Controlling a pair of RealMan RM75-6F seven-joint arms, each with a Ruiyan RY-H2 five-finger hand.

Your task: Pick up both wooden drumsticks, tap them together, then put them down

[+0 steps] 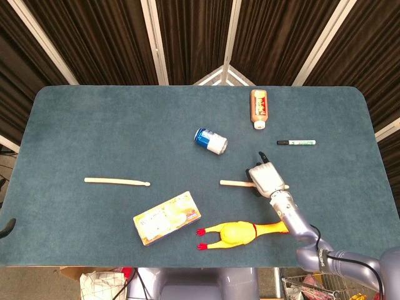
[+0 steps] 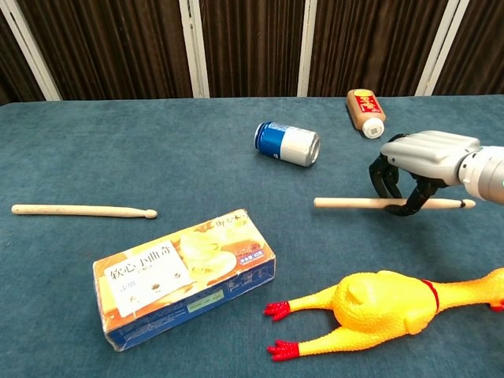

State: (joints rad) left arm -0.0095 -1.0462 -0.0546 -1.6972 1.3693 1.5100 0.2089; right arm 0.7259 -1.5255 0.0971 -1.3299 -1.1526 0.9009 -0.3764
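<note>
Two wooden drumsticks lie on the blue-green table. The left drumstick (image 1: 117,182) (image 2: 83,210) lies alone at the left, with nothing near it. My right hand (image 1: 265,178) (image 2: 417,169) sits over the right drumstick (image 1: 236,183) (image 2: 350,203), which lies flat on the cloth. Its dark fingers (image 2: 409,206) curl down on both sides of the stick's tip half. I cannot make out whether they grip the stick or only cage it. My left hand shows only as a dark fingertip at the left edge of the head view.
A yellow rubber chicken (image 1: 240,233) (image 2: 390,303) lies just in front of the right hand. A boxed snack (image 1: 166,217) (image 2: 185,276) sits front centre. Behind are a tipped blue can (image 1: 210,140) (image 2: 287,142), a brown bottle (image 1: 259,107) (image 2: 366,111) and a marker (image 1: 296,142).
</note>
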